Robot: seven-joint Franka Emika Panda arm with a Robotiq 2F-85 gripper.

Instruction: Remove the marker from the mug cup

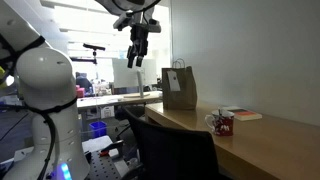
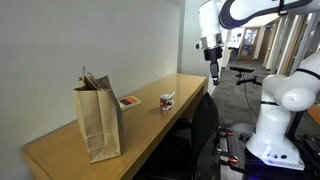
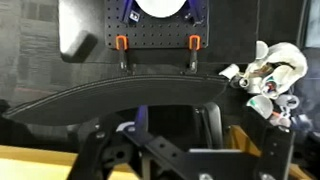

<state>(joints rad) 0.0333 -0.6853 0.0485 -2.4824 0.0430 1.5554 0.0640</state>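
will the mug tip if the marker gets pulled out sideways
Quite possibly. The mug cup looks small and stands free on the smooth table, so it would likely slide or tip easily. The marker sticks out past its rim, so a sideways pull would probably lever the mug; a straight lift seems safer.

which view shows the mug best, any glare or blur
In an exterior view the mug cup is tiny but evenly lit; in an exterior view the gripper is silhouetted against bright background; the wrist view is mostly dark, no mug cup.
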